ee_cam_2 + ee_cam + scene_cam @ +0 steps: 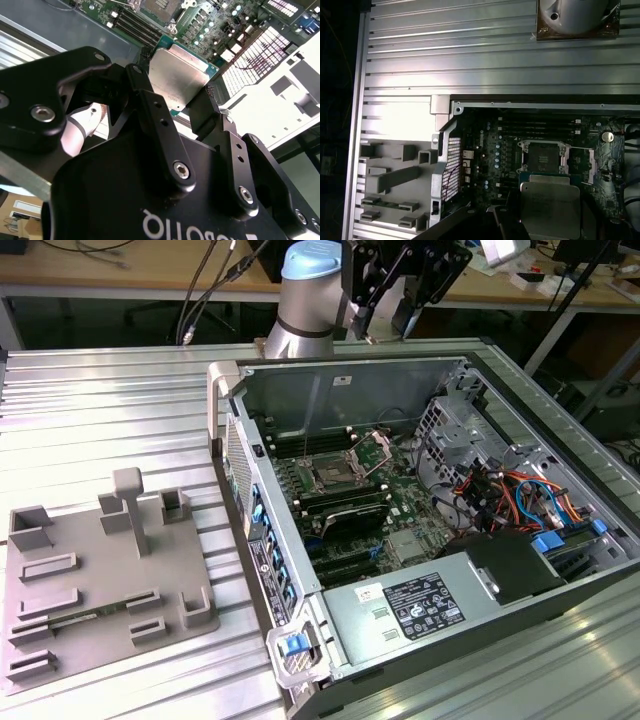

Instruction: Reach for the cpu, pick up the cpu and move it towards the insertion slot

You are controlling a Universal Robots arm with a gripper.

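Cpu (181, 75) sits pinched between the gripper's (175, 102) two black fingers (150, 107), its silvery plate and thin green rim facing the open computer case (330, 395). Both wrist views show the chip (549, 207) held in the air above the green motherboard (400, 510), near the insertion slot (544, 159) but apart from it and not seated. That slot (333, 476) lies bare inside the case with its metal bracket raised. In the exterior view the gripper (385, 325) hangs above the case's far wall. A grey plastic fixture (100, 570) rests on the ribbed metal table (100, 410), beside the case on the exterior view's left
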